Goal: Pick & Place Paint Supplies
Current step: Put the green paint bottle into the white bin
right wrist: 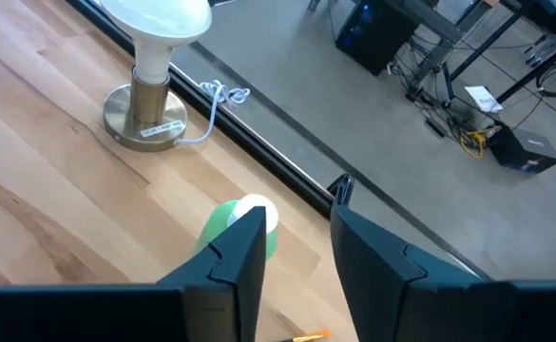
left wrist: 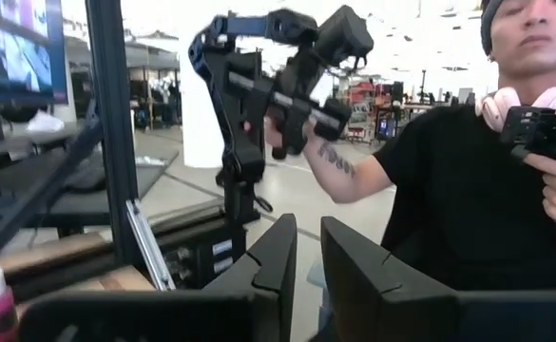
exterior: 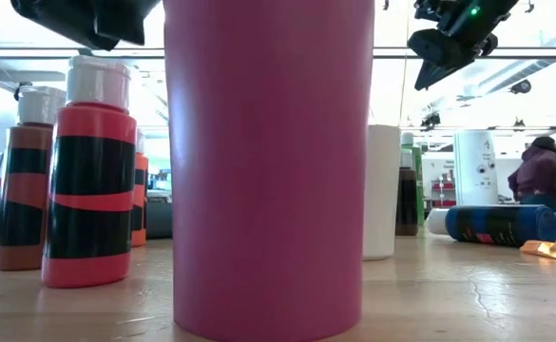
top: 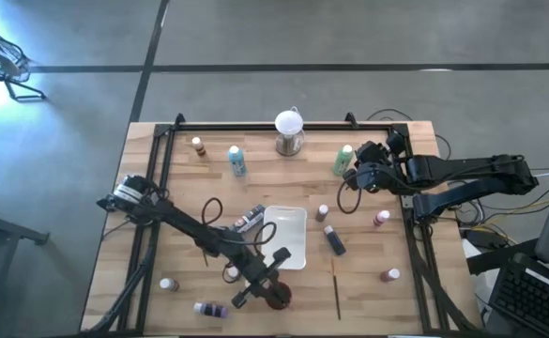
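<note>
Progress: I judge it barely begun; the white rectangular tray [top: 288,235] mid-tabletop looks empty.
Left: small white-capped paint bottles [top: 236,160] lie scattered everywhere; a thin black-handled brush [top: 336,289] lies near the front edge.
Left tool [top: 272,274]: above the dark red cup [top: 276,297], slightly parted, empty.
Right tool [top: 360,174]: spread over the green bottle [right wrist: 244,226] at the back edge, not pinching.

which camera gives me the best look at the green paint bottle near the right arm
The high view: the green paint bottle stands whole on the table, just beside the right claw. The right wrist view shows only its white cap and a bit of green behind that claw's fingers. The left wrist view misses it, and in the low view I cannot pick it out.
</note>
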Action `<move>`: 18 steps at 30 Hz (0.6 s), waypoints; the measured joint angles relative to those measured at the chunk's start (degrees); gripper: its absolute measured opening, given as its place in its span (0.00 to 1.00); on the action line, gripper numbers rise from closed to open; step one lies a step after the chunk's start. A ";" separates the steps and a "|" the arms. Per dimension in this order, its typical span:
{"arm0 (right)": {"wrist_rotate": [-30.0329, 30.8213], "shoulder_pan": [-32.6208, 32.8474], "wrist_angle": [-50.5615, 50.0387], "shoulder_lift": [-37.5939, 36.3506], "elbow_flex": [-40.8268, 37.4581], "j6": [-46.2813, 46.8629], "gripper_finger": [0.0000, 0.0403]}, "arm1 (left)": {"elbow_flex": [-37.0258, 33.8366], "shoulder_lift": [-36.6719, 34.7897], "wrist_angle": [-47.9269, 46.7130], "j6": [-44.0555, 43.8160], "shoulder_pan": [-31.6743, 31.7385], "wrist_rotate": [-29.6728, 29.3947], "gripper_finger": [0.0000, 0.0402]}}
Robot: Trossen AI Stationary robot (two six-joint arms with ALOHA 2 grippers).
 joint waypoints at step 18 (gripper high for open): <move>-0.34 0.02 0.00 0.00 -0.11 -0.01 0.20 | -1.23 -30.01 -36.10 16.58 0.96 -25.32 0.16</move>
